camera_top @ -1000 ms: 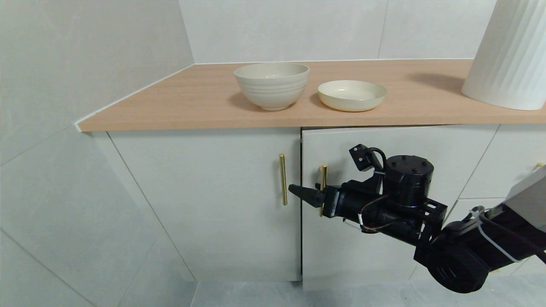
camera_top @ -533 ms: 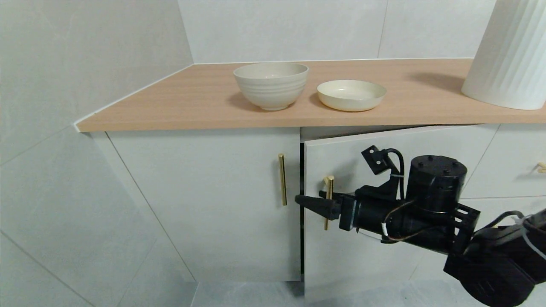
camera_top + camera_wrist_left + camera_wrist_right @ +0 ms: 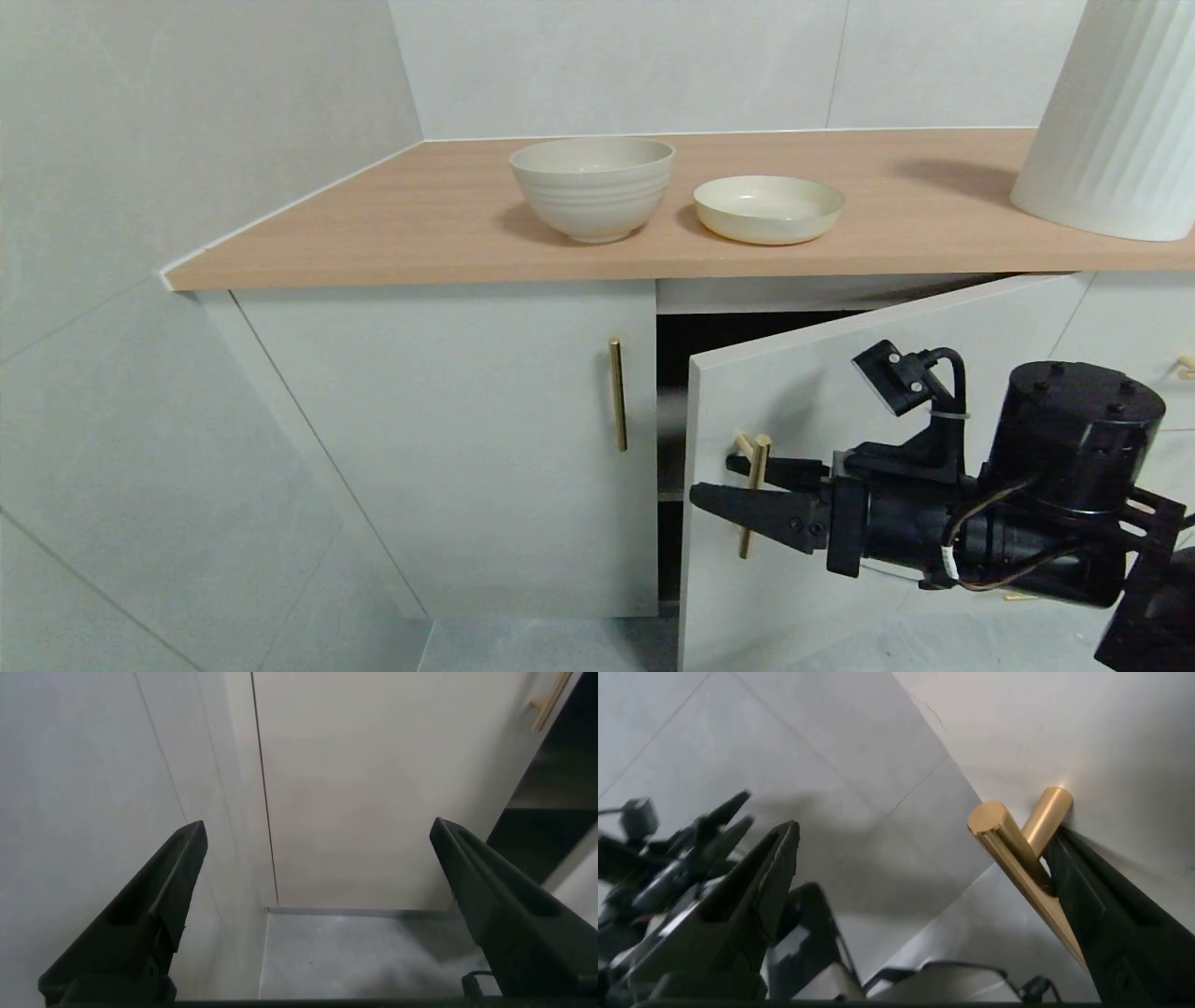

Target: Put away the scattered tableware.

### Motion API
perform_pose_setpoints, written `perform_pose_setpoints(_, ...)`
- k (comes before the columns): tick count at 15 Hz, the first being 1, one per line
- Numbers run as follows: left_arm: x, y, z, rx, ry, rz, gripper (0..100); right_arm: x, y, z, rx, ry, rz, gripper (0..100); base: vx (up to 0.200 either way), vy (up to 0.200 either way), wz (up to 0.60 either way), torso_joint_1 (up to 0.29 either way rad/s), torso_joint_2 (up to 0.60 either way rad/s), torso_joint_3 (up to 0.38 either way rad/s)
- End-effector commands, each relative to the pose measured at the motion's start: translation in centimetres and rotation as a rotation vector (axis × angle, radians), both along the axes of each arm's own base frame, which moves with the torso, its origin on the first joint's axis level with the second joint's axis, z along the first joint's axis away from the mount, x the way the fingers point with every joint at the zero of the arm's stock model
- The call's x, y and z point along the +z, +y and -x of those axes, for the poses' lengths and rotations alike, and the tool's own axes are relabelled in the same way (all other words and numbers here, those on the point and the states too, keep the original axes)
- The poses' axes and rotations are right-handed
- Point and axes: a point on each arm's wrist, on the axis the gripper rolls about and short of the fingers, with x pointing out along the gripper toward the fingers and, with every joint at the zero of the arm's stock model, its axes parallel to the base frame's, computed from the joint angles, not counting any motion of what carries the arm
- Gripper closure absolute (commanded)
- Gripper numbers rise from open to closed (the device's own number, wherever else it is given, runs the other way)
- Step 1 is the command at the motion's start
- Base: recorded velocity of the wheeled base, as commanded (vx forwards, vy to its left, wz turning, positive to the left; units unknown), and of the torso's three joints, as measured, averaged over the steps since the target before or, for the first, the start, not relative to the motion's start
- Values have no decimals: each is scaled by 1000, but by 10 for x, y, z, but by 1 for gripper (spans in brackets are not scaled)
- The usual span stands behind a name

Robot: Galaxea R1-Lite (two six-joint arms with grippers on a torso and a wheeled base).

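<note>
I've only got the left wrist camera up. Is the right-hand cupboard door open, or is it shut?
Observer: It's partly open. The right door is swung out, with the dark cupboard interior showing beside it.
Operator: What's on it?
Observer: The right pincer, open, with the door's gold handle between its fingers.
Operator: Where's the tableware?
Observer: A deep bowl and a shallow dish sit side by side, not touching, on the wooden countertop above the doors.
</note>
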Motion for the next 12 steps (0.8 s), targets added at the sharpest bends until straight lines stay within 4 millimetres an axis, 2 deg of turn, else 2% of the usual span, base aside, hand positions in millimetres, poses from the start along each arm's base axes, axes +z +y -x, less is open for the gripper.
perform_pose_setpoints(1, 0, 0, 0, 1, 0, 0, 0, 8, -8, 10, 19, -19, -18, 0, 0, 0, 0, 0, 0, 0)
perform_pose_setpoints(3, 1, 0, 0, 5, -8, 0, 0, 8, -8, 11, 23, -20, -17, 0, 0, 0, 0, 0, 0, 0)
perform_pose_setpoints(6, 27, 0, 7, -8, -136, 40, 0, 8, -8, 11, 23, -18, -17, 0, 0, 0, 0, 0, 0, 0)
perform_pose_setpoints(8, 39, -3, 13, -141, -135, 31, 0, 7, -8, 12, 25, -17, -15, 0, 0, 0, 0, 0, 0, 0)
perform_pose_setpoints(10, 62, -7, 17, -313, -71, 28, 0, 10, -10, 13, 25, -28, -22, 0, 0, 0, 0, 0, 0, 0)
perform_pose_setpoints(12, 93, -9, 0, -414, 45, 46, 0, 12, -11, 14, 25, -34, -27, 0, 0, 0, 0, 0, 0, 0)
